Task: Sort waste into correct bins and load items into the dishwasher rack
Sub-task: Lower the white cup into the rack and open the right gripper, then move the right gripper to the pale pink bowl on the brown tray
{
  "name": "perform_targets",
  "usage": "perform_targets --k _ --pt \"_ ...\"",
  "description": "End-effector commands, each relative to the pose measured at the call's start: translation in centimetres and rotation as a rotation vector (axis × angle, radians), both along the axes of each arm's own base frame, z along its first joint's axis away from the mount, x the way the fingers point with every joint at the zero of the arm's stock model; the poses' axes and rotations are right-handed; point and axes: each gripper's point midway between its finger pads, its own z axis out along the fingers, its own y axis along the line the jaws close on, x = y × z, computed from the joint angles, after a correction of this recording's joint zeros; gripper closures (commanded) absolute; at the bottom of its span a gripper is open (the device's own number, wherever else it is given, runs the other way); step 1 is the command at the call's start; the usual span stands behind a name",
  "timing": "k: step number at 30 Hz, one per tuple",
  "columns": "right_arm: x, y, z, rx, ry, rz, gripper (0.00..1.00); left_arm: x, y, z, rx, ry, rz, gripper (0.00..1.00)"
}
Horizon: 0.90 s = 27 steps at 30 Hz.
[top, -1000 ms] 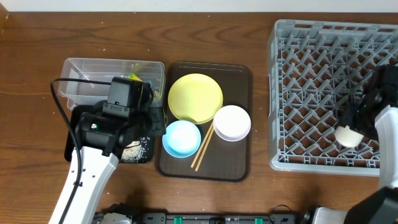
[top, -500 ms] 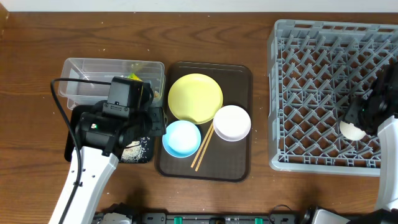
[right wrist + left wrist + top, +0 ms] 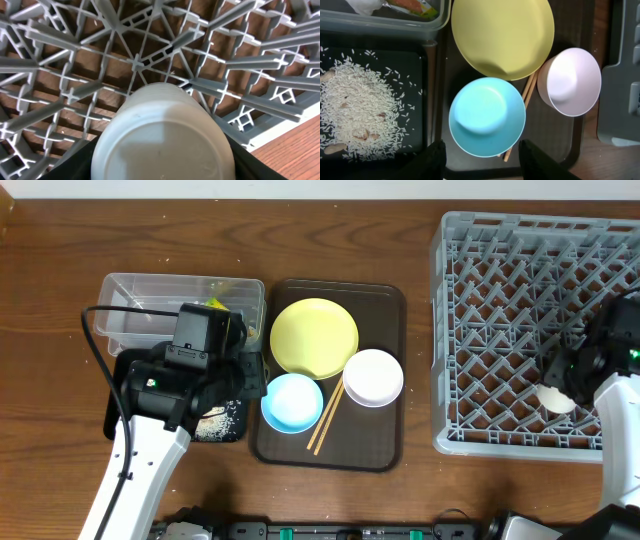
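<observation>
My right gripper is opening around the small pale cup, bottom-up low in the front right of the grey dishwasher rack. My left gripper is open and empty, raised near the light blue bowl. The yellow plate, white bowl and wooden chopsticks lie on the brown serving tray. The snack wrapper lies in the clear tub. Rice crumbs lie in the black tray.
The left arm's body covers most of the black tray and the tub's front edge in the overhead view. The rack's tall walls and pegs surround the right gripper. Bare wooden table lies between the serving tray and the rack.
My right gripper has shifted slightly with the cup inside the rack's front right part, back and then forward again. The left arm has not moved.
</observation>
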Motion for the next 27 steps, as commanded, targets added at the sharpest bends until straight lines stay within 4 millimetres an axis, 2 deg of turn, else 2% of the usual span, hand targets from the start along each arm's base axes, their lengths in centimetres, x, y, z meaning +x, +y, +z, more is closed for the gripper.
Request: perform_targets --k 1,4,5,10,11,14,16,18,23,25,27 --pt "-0.1 -0.3 0.0 0.0 -0.01 -0.02 0.31 0.0 0.3 0.3 0.009 -0.016 0.002 0.5" --pt "0.0 -0.2 0.0 0.005 -0.014 -0.018 0.16 0.0 0.3 0.3 0.009 -0.016 0.002 0.5" --pt "0.1 -0.1 0.0 0.011 -0.016 -0.016 0.14 0.0 0.3 0.3 0.009 -0.016 0.002 0.5" --pt "0.2 0.1 0.0 0.024 -0.021 -0.01 0.17 0.0 0.3 0.3 0.009 -0.016 0.002 0.49" --pt "0.3 0.4 0.1 0.036 -0.029 -0.005 0.18 0.0 0.3 0.3 0.01 -0.015 0.002 0.45" --pt "1.3 1.6 0.8 0.102 -0.08 0.031 0.21 -0.1 0.4 0.3 0.01 -0.012 0.002 0.42" --pt "2.5 3.1 1.9 0.176 -0.14 0.091 0.22 -0.2 0.4 0.2 0.013 -0.004 0.002 0.41" --pt "4.0 5.5 4.0 0.283 -0.24 0.189 0.23 -0.4 0.5 0.0 0.019 0.007 0.005 0.4" --pt "6.6 12.0 10.5 0.467 -0.503 0.491 0.25 -1.0 1.2 -1.5 0.063 0.068 0.018 0.39" --pt "6.8 14.1 11.7 0.478 -0.543 0.577 0.26 -1.2 1.3 -2.4 0.07 0.101 0.021 0.39" --pt "6.7 16.5 11.9 0.475 -0.539 0.682 0.26 -1.4 1.3 -3.2 0.076 0.134 0.025 0.39"
